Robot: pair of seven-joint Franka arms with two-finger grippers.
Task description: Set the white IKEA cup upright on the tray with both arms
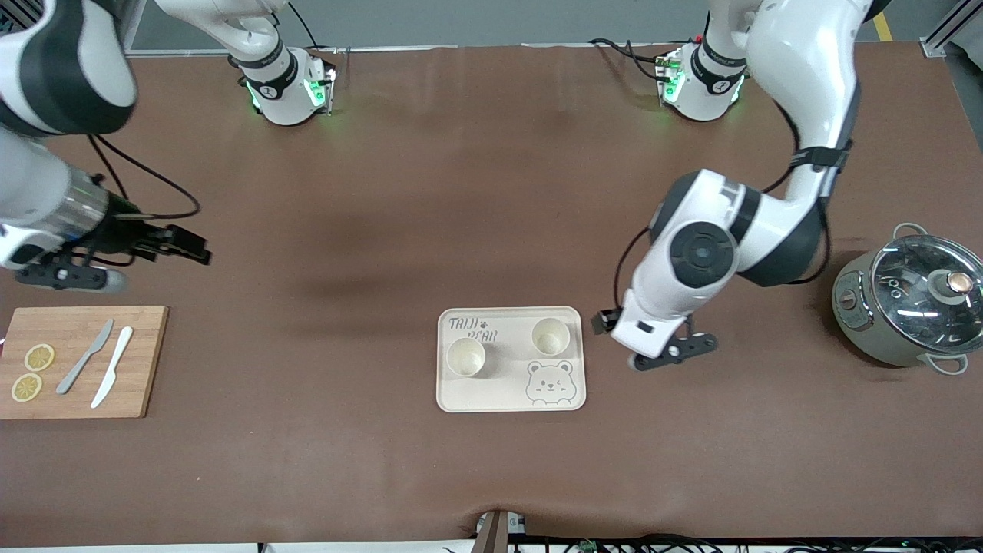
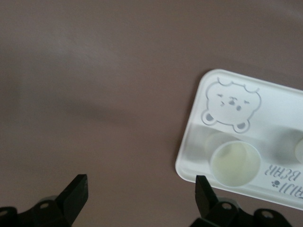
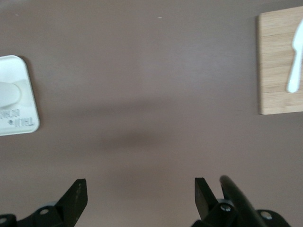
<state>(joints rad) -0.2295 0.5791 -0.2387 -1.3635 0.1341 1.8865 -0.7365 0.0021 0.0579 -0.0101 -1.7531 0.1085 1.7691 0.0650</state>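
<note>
Two small white, round, slightly tapered cups are standing upright, mouths up, on the cream rectangular tray with rounded corners [image 1: 511,395], printed with "TAIJI BEAR" lettering and a grey bear face. The first white cup [image 1: 551,336] is sitting beside the lettering, toward the left arm's end of the tray; the second white cup [image 1: 466,357] is sitting below the lettering, toward the right arm's end and nearer the front camera. Judged from this layout, the placing appears complete.

The left gripper [image 1: 670,349] is hanging over bare brown matte table covering [image 1: 491,192] just beside the tray's edge, its black fingers [image 2: 75,198] spread wide apart and holding nothing. The right gripper [image 1: 184,247] is moving over the covering beside the rectangular bamboo cutting board [image 1: 77,361], its fingers [image 3: 78,201] likewise parted and empty.

Handling, as a judgement: the cups look light, rigid and smooth-walled, probably plastic, so they are likely slippery and easy to tip; a hold across the rim or upper wall, straight down, would suit best. The tray looks stiff, shallow and smooth.

On the board are lying two dried lemon slices [image 1: 32,372], a grey knife [image 1: 84,356] and a white knife [image 1: 112,366]. A grey-green round cooking pot with a glass lid [image 1: 910,303] is standing at the left arm's end of the table.
</note>
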